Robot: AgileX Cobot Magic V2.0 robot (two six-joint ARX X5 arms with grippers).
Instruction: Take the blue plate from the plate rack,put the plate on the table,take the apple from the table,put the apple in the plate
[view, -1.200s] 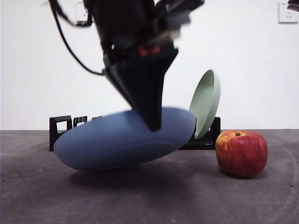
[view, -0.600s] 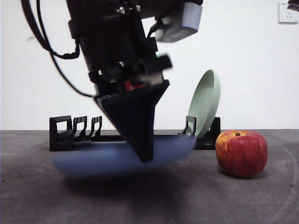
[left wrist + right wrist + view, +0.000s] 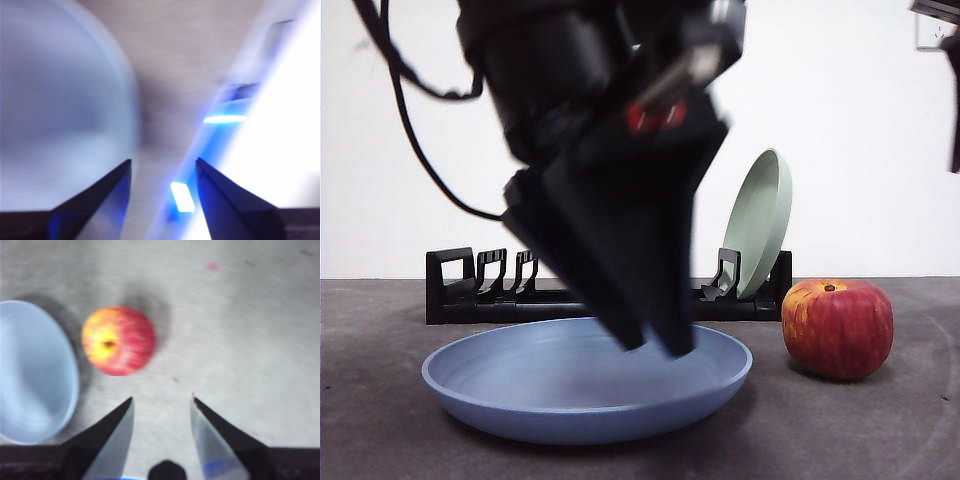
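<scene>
The blue plate (image 3: pixel 585 395) lies flat on the table (image 3: pixel 880 430), in front of the black plate rack (image 3: pixel 470 290). My left gripper (image 3: pixel 655 345) hangs just above the plate's inside, open and holding nothing. In the left wrist view the left gripper (image 3: pixel 163 161) has its jaws spread beside the plate's rim (image 3: pixel 60 100). The red apple (image 3: pixel 837 328) sits on the table right of the plate. My right gripper (image 3: pixel 162 399) is open and empty, high above the apple (image 3: pixel 118 341) and the plate (image 3: pixel 30 375). It shows only as a dark tip (image 3: pixel 955 90) in the front view.
A pale green plate (image 3: pixel 760 220) leans upright in the rack's right end, behind the apple. A white wall stands behind the rack.
The left gripper brought the tilted blue plate down onto the table, then opened and let it go. The plate now rests flat. A dark arm tip has appeared at the top right.
</scene>
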